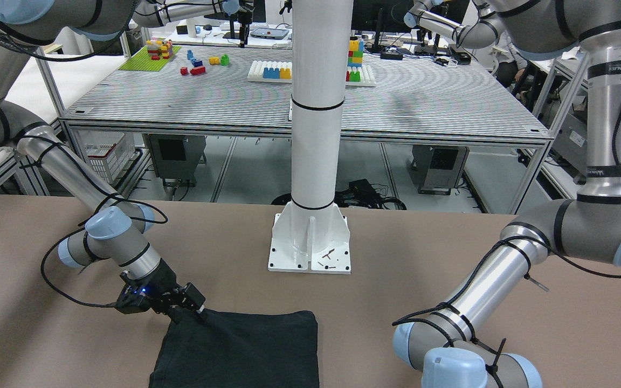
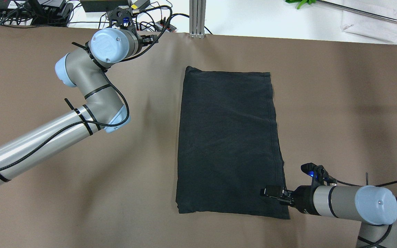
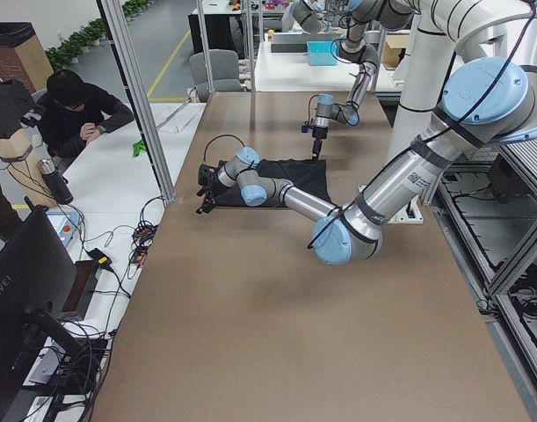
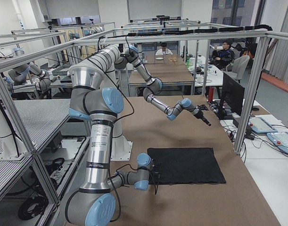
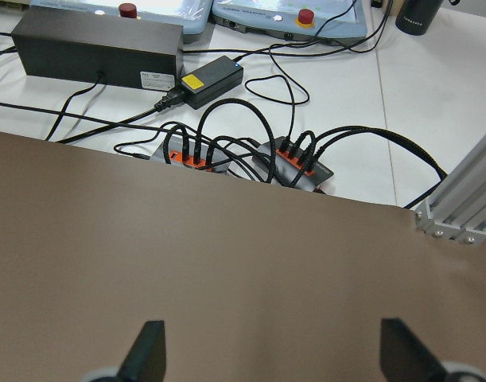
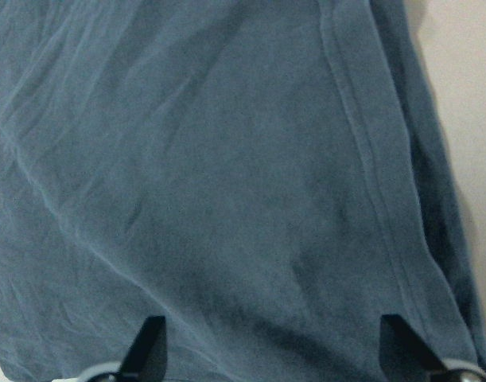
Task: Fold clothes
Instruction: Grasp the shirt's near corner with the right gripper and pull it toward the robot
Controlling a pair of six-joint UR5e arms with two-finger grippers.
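Note:
The clothes (image 2: 227, 137) are one dark garment lying flat as a tall rectangle on the brown table (image 2: 339, 103), hem along its right side. My right gripper (image 2: 269, 192) sits low at the garment's near right corner, fingers pointing over the cloth. In the right wrist view that gripper (image 6: 274, 350) is open, both fingertips (image 6: 151, 338) spread wide just above the fabric (image 6: 227, 175). My left gripper (image 5: 266, 350) is open with nothing between its fingers, held above bare table near the far edge, well away from the garment. In the front-facing view the right gripper (image 1: 194, 302) hovers just above the cloth's corner (image 1: 240, 350).
The white pillar's base (image 1: 310, 242) is bolted behind the garment. Past the table's far edge lie a cable hub (image 5: 250, 155), a black box (image 5: 99, 56) and an aluminium post (image 2: 197, 17). A person (image 3: 75, 110) sits at the desk beyond.

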